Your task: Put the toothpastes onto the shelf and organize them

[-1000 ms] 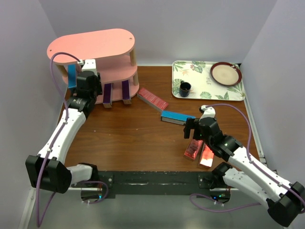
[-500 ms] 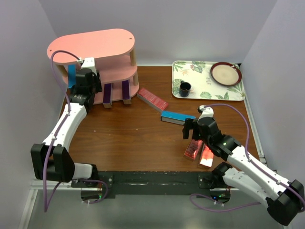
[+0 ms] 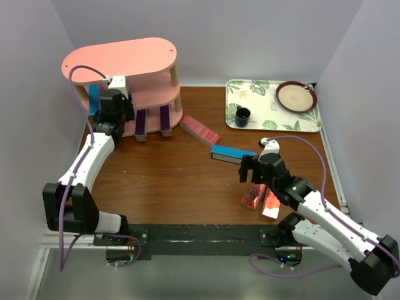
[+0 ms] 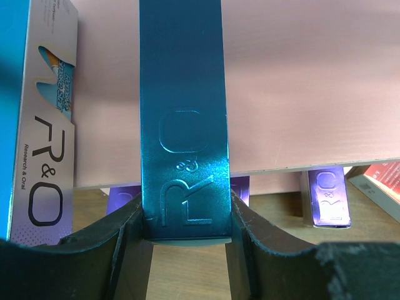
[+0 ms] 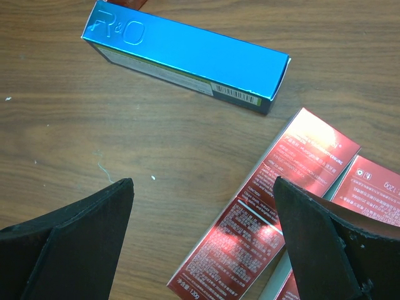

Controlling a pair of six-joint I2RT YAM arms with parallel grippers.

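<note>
The pink shelf (image 3: pixel 125 62) stands at the far left. My left gripper (image 3: pixel 116 100) is at its middle tier, shut on a blue toothpaste carton (image 4: pixel 182 119) that lies lengthways over the pink board (image 4: pixel 300 81). Another blue carton (image 3: pixel 94 99) stands just left of it (image 4: pixel 37 125). Purple cartons (image 3: pixel 142 123) (image 3: pixel 165 120) stand on the bottom tier. On the table lie a red carton (image 3: pixel 200 130), a blue carton (image 3: pixel 232 153) and two red cartons (image 3: pixel 253 195) (image 3: pixel 270 205). My right gripper (image 3: pixel 248 169) is open and empty above the red carton (image 5: pixel 275 219), near the blue one (image 5: pixel 187 53).
A floral tray (image 3: pixel 269 94) at the far right holds a dark cup (image 3: pixel 242 115) and a brown-rimmed plate (image 3: pixel 296 95). Grey walls close in the table on the left, back and right.
My left arm has pushed slightly further in toward the shelf with the blue carton. The right arm has hardly moved.
</note>
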